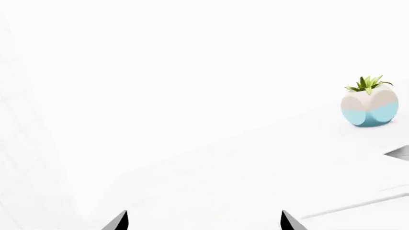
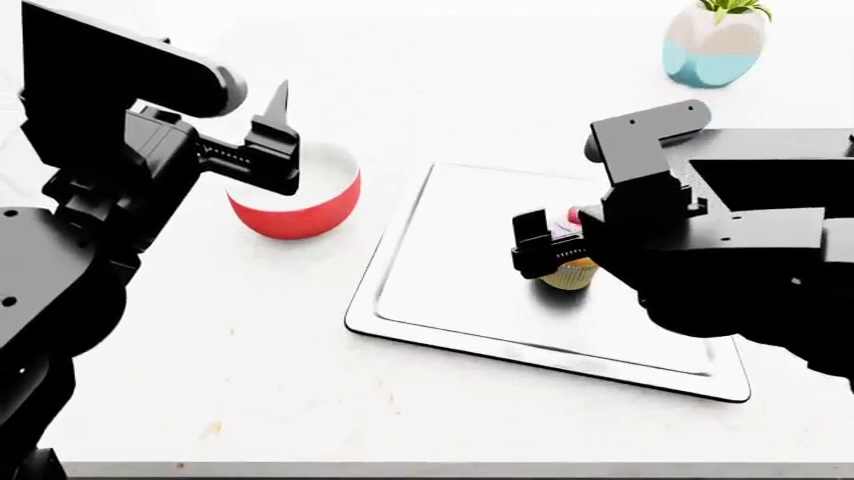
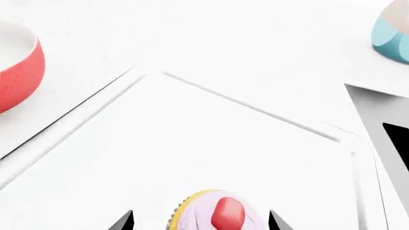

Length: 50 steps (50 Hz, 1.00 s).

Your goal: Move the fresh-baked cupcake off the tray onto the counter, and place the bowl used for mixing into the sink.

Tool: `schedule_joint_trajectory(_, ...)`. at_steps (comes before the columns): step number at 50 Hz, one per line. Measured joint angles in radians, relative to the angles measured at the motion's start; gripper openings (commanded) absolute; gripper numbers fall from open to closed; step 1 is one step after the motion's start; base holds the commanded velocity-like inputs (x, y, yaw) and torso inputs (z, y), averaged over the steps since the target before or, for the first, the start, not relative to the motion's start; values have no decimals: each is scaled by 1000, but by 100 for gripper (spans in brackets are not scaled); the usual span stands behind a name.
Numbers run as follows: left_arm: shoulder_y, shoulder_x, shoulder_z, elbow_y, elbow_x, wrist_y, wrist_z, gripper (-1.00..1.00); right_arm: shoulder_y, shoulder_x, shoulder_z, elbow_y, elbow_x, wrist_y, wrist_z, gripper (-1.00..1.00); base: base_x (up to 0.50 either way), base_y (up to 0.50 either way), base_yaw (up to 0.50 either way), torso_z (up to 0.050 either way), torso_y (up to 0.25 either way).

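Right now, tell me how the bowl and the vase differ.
The bowl is red outside, white inside; the vase is white over teal. The bowl looks empty; the vase holds a green plant. The bowl sits near the tray; the vase stands farther back. Both are round and rest on the counter.

The cupcake (image 3: 217, 214) sits on the tray (image 3: 191, 153) between the open jaws.

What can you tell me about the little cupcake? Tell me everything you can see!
The cupcake is small, with pink frosting, a red cherry on top and a pale yellow ridged wrapper. It stands upright on the silver tray, toward its right side. The right hand is down around it, one finger on each side; whether they touch it cannot be told. In the head view the hand hides most of it, showing only the wrapper and a bit of the top.
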Motion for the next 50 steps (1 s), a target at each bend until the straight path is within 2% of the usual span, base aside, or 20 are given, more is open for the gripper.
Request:
schedule_joint_trajectory(29,4,10,-20,31,-36,-25,-16,100,-23,-13,-48,63,-25,30,10,100,0,0,0,0,0)
schedule_joint_trajectory(30,4,10,-21,33,-37,-26,-16,100,-24,-13,-48,64,-26,30,8,-100,0,0,0,0,0)
schedule_joint_trajectory(50,-1,13,-25,43,-52,-33,-27,100,-19,-15,-46,61,-32,12,-4,-100,0,0,0,0,0)
